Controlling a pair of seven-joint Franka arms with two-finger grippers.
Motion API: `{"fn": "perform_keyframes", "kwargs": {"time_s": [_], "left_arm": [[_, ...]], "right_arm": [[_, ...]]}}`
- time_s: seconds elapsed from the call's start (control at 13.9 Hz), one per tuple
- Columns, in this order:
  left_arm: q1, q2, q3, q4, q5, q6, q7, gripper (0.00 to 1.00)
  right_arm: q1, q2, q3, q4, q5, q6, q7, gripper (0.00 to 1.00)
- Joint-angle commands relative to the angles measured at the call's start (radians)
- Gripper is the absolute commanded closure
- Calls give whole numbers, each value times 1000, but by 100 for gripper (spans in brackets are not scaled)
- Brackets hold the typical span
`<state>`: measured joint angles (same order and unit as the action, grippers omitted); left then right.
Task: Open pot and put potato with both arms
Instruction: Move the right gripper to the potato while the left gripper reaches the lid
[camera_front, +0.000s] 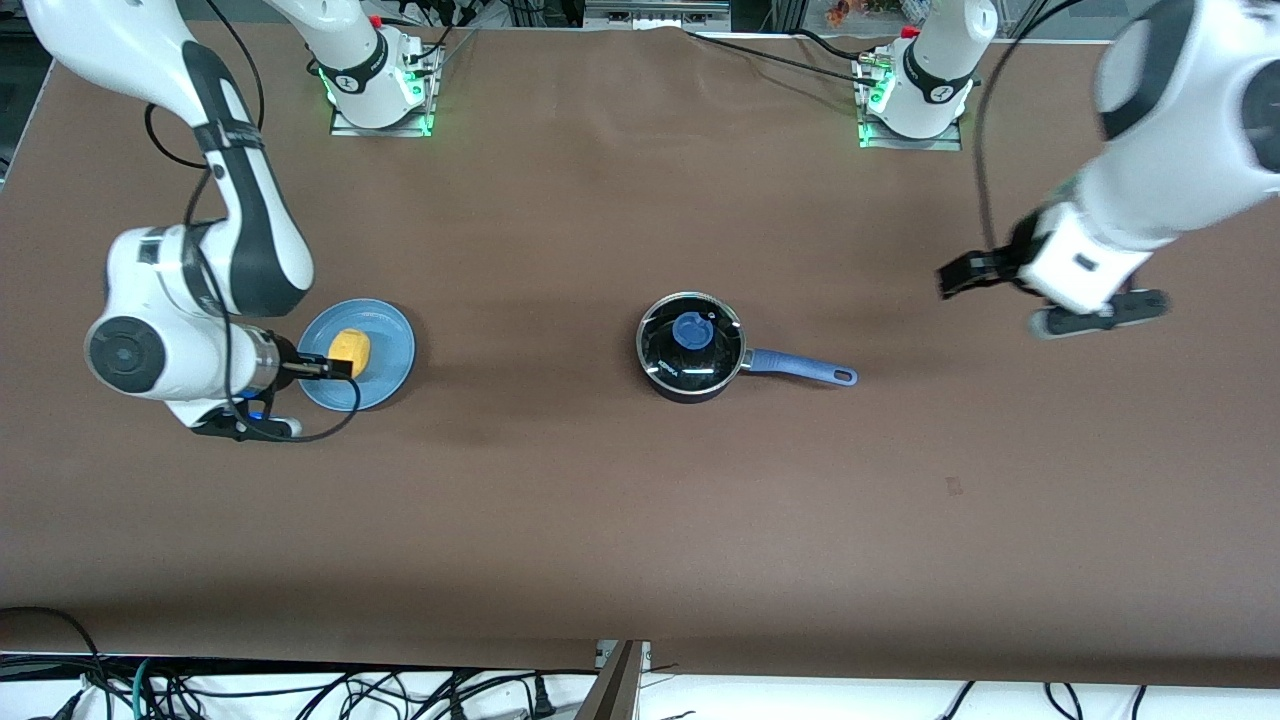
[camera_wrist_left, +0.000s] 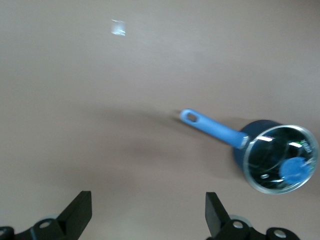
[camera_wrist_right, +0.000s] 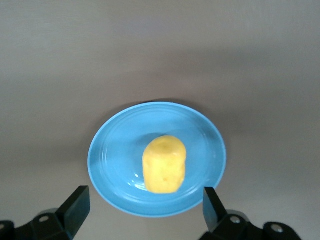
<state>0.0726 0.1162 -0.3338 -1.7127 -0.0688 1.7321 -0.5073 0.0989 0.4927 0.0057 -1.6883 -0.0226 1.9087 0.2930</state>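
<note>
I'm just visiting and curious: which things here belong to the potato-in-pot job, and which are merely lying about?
Job things:
pot, lid on
potato
right gripper, open over the plate
left gripper, open over bare table

Lying about:
plate under the potato
cables

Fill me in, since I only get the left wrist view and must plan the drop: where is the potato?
Observer: The potato lies on a blue plate toward the right arm's end of the table, apart from the pot.
Operator: Has the right end effector gripped it?
Observer: No. The right end effector is open over the plate's edge, beside the potato.
Operator: And mine?
Observer: The left end effector hangs open over bare table toward the left arm's end, not over the pot.
</note>
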Motion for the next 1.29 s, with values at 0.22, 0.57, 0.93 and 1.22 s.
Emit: {"fn": "perform_keyframes", "kwargs": {"time_s": [0.22, 0.57, 0.93, 1.22], "left_arm": [[-74, 176, -171, 5, 4, 246, -387, 0], [-223, 361, -168, 11, 171, 486, -721, 0], [-277, 441, -166, 15, 305, 540, -850, 0], [-278, 465, -166, 16, 291, 569, -853, 0]], "right_arm": [[4, -23, 2, -103, 0, 42, 264, 0], [1, -23, -4, -181, 3, 127, 322, 0], [-7, -23, -7, -240, 4, 190, 322, 0], [-13, -19, -9, -274, 3, 249, 322, 0]]}}
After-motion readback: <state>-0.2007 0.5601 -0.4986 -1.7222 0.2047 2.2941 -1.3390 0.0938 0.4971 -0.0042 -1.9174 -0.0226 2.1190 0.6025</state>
